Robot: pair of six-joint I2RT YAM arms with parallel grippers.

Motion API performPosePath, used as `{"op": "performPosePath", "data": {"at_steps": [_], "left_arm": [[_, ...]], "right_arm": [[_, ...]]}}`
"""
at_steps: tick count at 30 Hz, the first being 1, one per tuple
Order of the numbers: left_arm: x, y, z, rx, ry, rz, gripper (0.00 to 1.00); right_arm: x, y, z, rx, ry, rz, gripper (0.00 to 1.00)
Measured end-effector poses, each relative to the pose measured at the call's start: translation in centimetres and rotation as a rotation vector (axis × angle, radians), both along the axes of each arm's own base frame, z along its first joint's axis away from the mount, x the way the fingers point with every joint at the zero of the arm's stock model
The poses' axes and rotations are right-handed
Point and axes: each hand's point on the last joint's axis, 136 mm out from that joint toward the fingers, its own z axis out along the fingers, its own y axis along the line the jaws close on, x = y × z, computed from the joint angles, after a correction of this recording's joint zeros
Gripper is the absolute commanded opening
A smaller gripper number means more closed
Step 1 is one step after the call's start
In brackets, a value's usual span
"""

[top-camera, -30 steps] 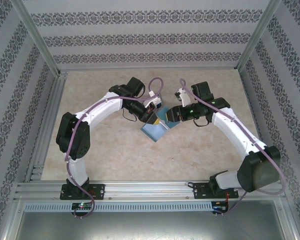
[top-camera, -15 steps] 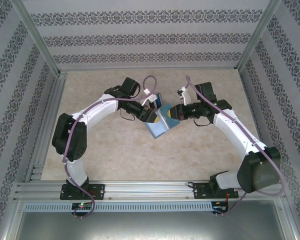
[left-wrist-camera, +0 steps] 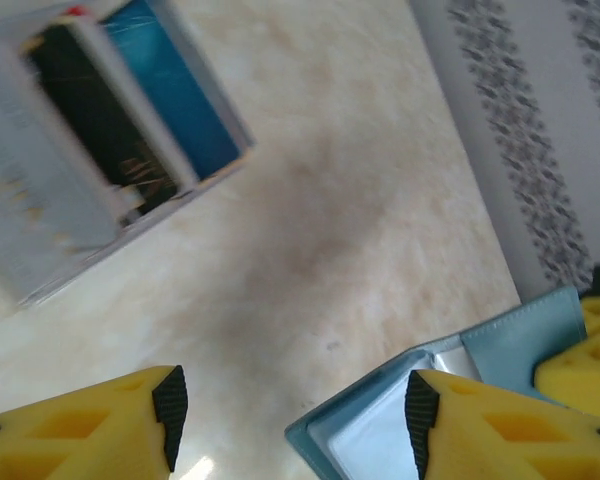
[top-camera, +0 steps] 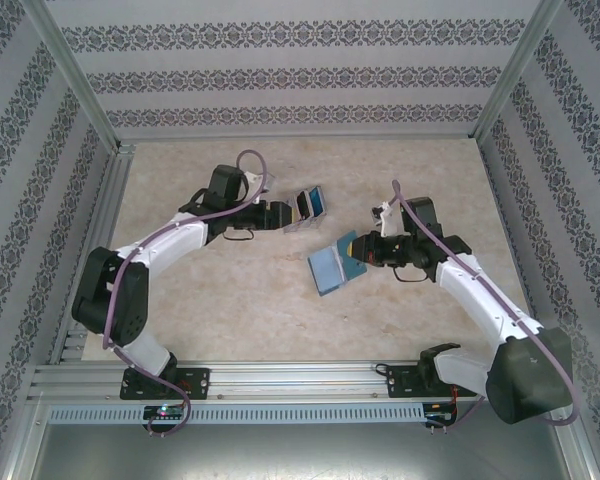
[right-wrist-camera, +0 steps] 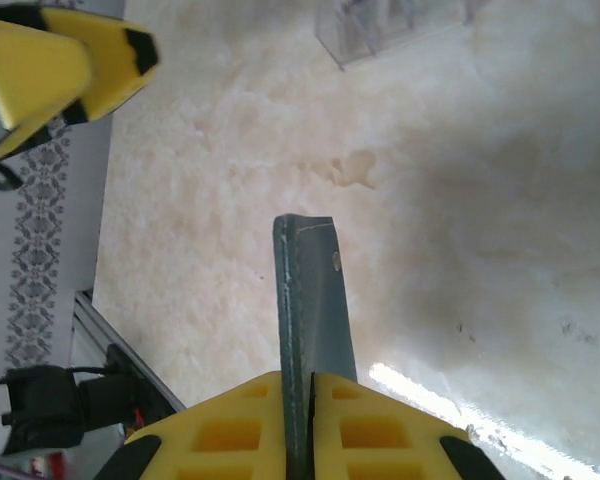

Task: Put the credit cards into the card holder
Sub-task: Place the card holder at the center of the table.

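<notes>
Right fingers [right-wrist-camera: 225, 435] pinch the card holder [top-camera: 330, 270], its length pointing leftward.

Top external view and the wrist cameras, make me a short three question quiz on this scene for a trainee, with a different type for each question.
1. True or false: the right gripper is shut on the card holder.
2. Multiple choice: in the left wrist view, which card colour shows in the clear stand? A) blue B) green C) pink
3. Short answer: what does the left gripper hold?

Key: 1 true. 2 A, the blue card. 3 nothing; its jaws stand open and empty.
</notes>
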Motion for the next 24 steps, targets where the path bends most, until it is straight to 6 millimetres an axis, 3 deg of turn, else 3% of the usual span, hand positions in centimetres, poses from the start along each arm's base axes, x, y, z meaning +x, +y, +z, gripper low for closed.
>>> {"op": "performPosePath", "data": {"at_steps": [5,8,15,24], "left_arm": [[-0.5,3.6,-3.7,-0.009,0.103,0.181,0.60],[-1.4,4.4,-5.2,-0.005,0.152,0.224,0.60],[-2.3,4.7,-4.5,-0.032,0.142,0.243,0.60],[-4.1,4.9,-3.8,-0.053,0.124,0.225,0.58]], "right_arm": [[-0.2,0.3,-2.6,0.045,0.094,-0.058,0.06],[-0.1,1.5,-3.3,0.079,0.126,-0.053,0.07],[0.5,3.5,-5.2,0.102,0.186,-0.040,0.08],[0.7,2.2,-9.7,-0.013,0.262,-0.109,0.11]]}}
